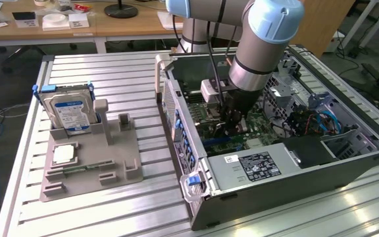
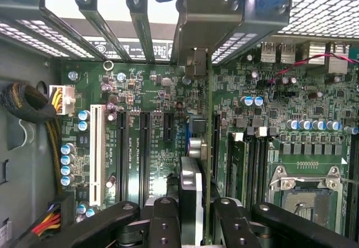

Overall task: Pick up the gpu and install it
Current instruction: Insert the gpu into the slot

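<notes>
Inside the open computer case (image 1: 176, 113) my gripper (image 1: 232, 127) hangs low over the green motherboard (image 2: 151, 96). In the wrist view the gripper (image 2: 193, 221) is shut on the gpu (image 2: 190, 186), a thin card seen edge-on between the black fingers (image 2: 162, 220). The card stands upright and runs lengthwise toward the case's rear slot openings, where its pale metal bracket (image 2: 196, 35) sits among the slot covers. Its lower edge lies along a long expansion slot beside the memory slots (image 2: 247, 158); I cannot tell whether it is pressed fully in. In the exterior view the gripper hides the card.
On the grey fixture (image 1: 91, 168) at the exterior view's left stand a silver hard drive (image 1: 71, 111) and a square CPU chip (image 1: 64, 154). The power supply (image 1: 255, 165) fills the case's near end. Black and white slots (image 2: 120, 147), a CPU socket (image 2: 305, 194) and a cable bundle (image 2: 25, 105) surround the card.
</notes>
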Robot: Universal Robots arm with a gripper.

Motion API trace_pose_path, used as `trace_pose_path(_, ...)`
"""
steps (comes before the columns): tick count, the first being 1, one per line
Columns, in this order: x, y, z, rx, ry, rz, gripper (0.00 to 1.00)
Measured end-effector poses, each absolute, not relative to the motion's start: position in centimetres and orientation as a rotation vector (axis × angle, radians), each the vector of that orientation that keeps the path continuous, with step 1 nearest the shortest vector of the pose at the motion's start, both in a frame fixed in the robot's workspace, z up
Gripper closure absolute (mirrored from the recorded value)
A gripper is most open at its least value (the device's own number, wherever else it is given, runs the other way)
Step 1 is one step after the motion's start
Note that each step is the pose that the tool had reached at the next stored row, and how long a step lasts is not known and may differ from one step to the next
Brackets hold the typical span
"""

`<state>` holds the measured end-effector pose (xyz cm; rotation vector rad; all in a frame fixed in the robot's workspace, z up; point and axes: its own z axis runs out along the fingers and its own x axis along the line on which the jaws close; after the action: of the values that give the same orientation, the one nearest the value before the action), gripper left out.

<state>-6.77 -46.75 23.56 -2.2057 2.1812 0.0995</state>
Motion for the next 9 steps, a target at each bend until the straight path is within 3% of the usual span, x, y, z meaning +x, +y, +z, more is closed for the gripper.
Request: trace_pose_path(9,-6.25,-46.75,23.56,-2.206,2.181,0.1,0.72)
